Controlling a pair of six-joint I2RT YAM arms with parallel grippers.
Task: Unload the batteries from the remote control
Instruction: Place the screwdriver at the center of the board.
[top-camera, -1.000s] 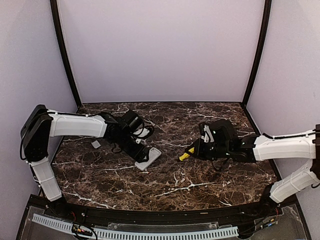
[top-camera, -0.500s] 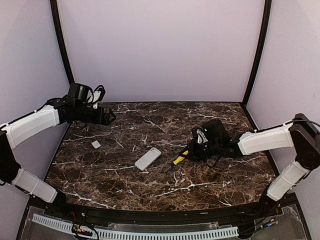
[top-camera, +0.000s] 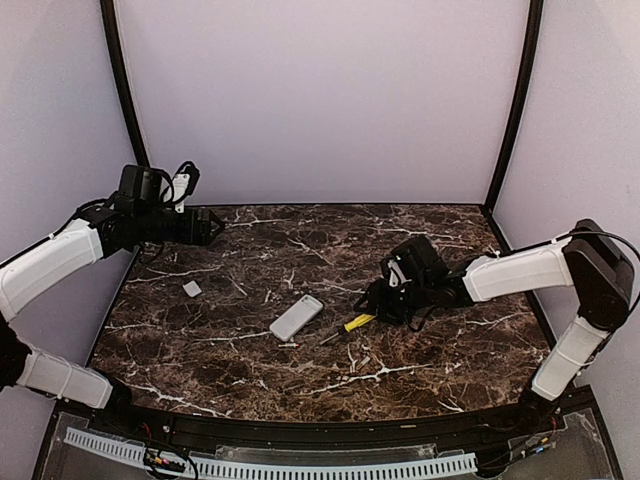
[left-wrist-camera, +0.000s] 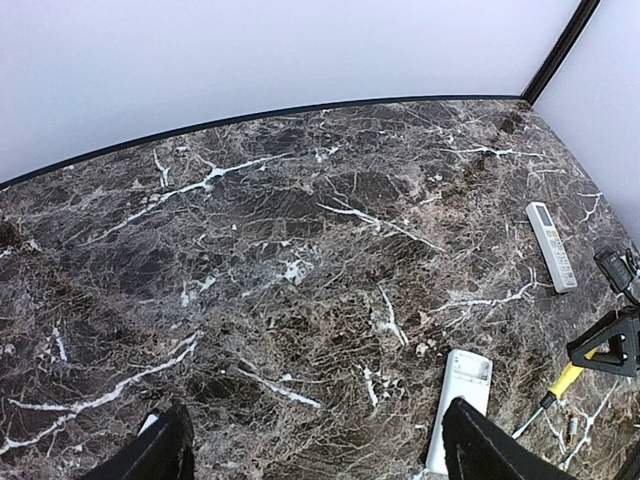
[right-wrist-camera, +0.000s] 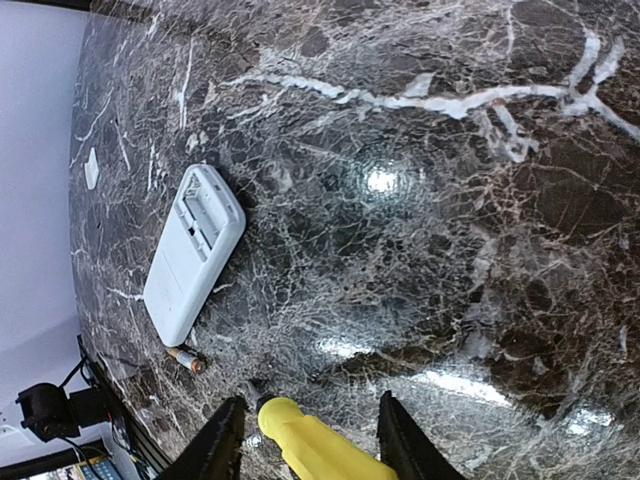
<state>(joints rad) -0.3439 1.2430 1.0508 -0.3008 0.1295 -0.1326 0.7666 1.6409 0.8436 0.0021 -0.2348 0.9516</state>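
A white remote (top-camera: 296, 317) lies face down at mid-table. In the right wrist view the remote (right-wrist-camera: 190, 255) shows an open battery bay that looks empty. One reddish battery (right-wrist-camera: 187, 359) lies on the table at its end. My right gripper (top-camera: 378, 300) is low by the yellow-handled screwdriver (top-camera: 355, 322). In its own view the right gripper (right-wrist-camera: 310, 400) is open, with the yellow handle (right-wrist-camera: 315, 450) between the fingers. My left gripper (top-camera: 207, 228) is raised at the far left. In its own view the left gripper (left-wrist-camera: 320, 455) is open and empty above bare table.
A small flat white cover (top-camera: 192, 289) lies left of the remote and also shows in the right wrist view (right-wrist-camera: 91, 167). A second slim white remote (left-wrist-camera: 551, 245) lies farther right in the left wrist view. The enclosure walls stand close at the back and sides.
My left arm has let go of the remote and risen to the far back left. My right gripper has moved left and down, and the screwdriver now lies on the table.
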